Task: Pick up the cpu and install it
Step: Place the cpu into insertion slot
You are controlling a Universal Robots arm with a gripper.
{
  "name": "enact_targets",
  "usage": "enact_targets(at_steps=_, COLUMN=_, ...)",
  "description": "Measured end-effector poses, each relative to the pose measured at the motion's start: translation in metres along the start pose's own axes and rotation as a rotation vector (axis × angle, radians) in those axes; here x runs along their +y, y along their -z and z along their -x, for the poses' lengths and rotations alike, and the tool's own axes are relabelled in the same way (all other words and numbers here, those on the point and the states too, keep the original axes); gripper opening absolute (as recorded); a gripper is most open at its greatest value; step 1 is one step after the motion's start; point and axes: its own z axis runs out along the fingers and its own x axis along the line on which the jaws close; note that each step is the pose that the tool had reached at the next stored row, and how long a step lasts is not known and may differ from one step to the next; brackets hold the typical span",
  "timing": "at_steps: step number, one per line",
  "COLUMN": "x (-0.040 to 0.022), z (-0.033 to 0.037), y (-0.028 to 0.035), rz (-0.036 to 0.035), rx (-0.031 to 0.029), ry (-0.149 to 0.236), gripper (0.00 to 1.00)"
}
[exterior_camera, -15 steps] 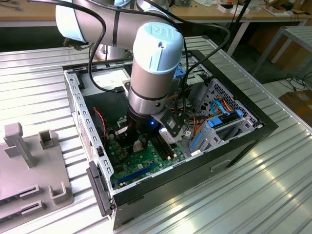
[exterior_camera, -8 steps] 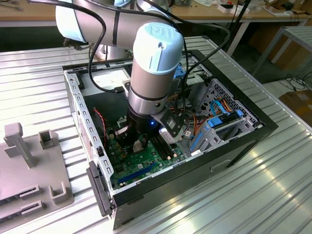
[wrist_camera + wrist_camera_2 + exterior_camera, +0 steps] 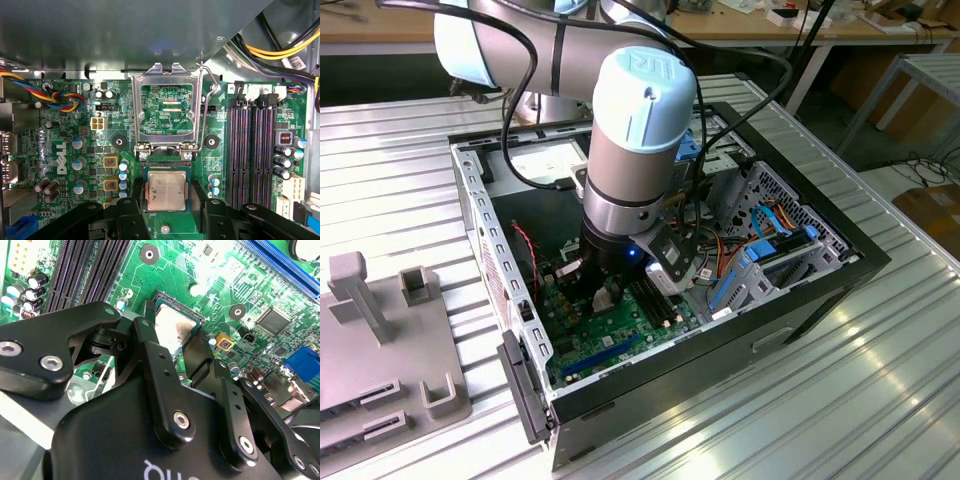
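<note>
Our gripper (image 3: pixel 171 332) has its jaws set on either side of the cpu (image 3: pixel 166 191), close against its edges; we cannot tell whether they press on it or stand just clear. The cpu lies flat in the socket, silver top up. Just beyond it the hinged frame (image 3: pixel 166 112) stands swung open. The black slots (image 3: pixel 252 150) run beside the socket on the green board (image 3: pixel 90 165). In the exterior view, our arm (image 3: pixel 635 130) reaches down into the open case (image 3: pixel 800 300) on the ribbed table (image 3: pixel 840 400).

Ribbed metal table (image 3: pixel 840 400), open computer case (image 3: pixel 740 345), grey fixture (image 3: pixel 360 370)
</note>
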Motion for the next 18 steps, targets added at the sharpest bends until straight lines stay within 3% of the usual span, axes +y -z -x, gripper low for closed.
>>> enact_targets(at_steps=18, x=-0.0015, z=0.0, y=-0.0015, rz=0.0022, rx=0.0, ry=0.0, gripper=0.47)
